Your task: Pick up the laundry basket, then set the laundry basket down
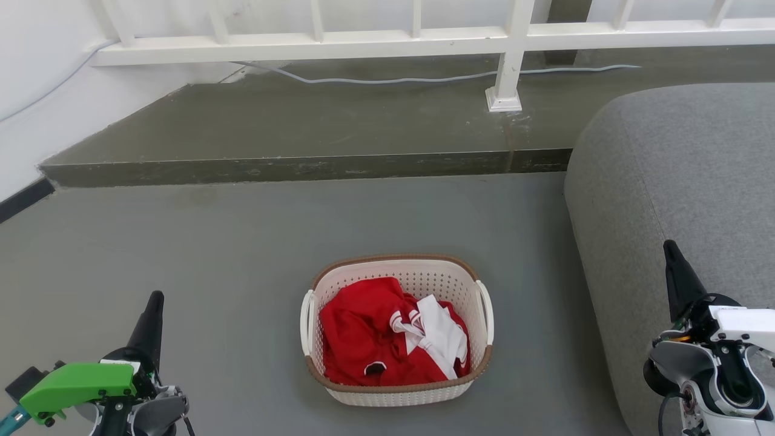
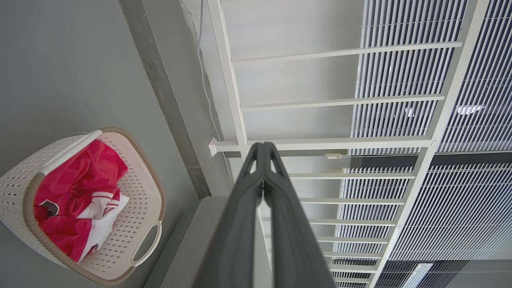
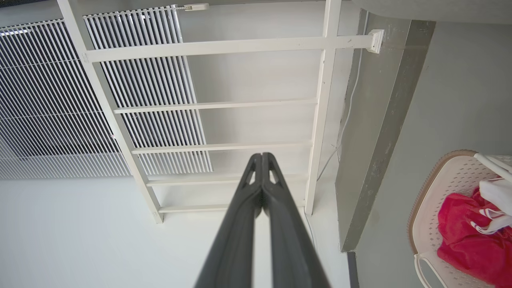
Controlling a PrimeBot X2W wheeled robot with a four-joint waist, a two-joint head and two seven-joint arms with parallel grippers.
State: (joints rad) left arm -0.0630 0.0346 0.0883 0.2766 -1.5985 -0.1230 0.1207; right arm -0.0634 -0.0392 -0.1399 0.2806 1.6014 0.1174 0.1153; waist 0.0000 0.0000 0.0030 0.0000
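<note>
Left tool (image 1: 155, 298), laundry basket (image 1: 387, 259), right tool (image 1: 669, 247): the basket stands on the floor (image 1: 242, 254) and both tools are clenched on nothing.

The left tool points up toward the raised step (image 1: 303, 115) and the white railing (image 1: 363, 39). In the left wrist view its two dark fingers (image 2: 240, 224) press together along their length. To that tool's right and well apart from it, the basket stands upright on the grey floor, holding a red garment (image 1: 357, 333) with a white one (image 1: 445, 333) lying on it. Nothing touches its white side handles. The right tool is further right, also well apart from the basket, with its fingers (image 3: 236, 232) closed tip to tip. It is in front of the grey sofa (image 1: 678, 181).
</note>
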